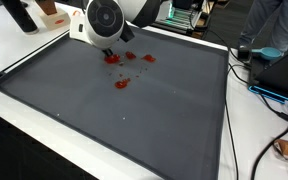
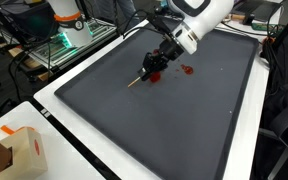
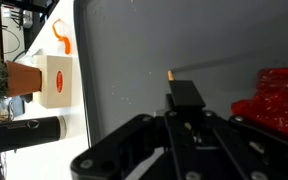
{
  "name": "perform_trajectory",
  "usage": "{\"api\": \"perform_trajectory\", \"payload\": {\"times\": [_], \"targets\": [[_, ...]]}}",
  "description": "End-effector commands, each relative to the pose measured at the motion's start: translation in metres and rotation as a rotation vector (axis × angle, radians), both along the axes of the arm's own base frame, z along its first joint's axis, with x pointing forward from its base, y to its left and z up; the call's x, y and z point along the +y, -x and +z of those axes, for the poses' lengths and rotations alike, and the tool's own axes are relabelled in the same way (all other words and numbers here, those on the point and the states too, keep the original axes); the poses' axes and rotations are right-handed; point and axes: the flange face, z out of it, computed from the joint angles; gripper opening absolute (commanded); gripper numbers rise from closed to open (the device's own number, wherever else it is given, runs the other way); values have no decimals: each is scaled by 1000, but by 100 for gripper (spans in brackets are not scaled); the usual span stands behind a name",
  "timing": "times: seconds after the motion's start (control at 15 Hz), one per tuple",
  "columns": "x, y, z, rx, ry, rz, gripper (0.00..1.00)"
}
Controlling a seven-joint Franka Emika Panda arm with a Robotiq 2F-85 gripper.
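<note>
Though jaws blur, pincer point(image 2: 155, 67) seemingly clamps stick point(image 2: 136, 80).

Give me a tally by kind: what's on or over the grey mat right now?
Red bits: 4, as far as an exterior view shows
Stick, held in the gripper: 1
Total: 5

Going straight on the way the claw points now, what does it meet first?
Probably the dark mat. The claw points down at it, shut on a thin stick whose tip would land first, beside the red smears. Whether the tip touches it now is unclear.
</note>
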Motion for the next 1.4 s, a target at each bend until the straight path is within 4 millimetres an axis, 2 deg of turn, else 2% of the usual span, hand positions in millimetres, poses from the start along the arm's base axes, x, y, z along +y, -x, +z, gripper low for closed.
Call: {"api": "perform_trajectory", "payload": {"times": [0.0,0.53,1.33], "targets": [[-3,-3,1,33,-49,-3,3],[-7,-10,27,26,-160,16,3],[-23,-16,109,-77,-411,76,3]]}}
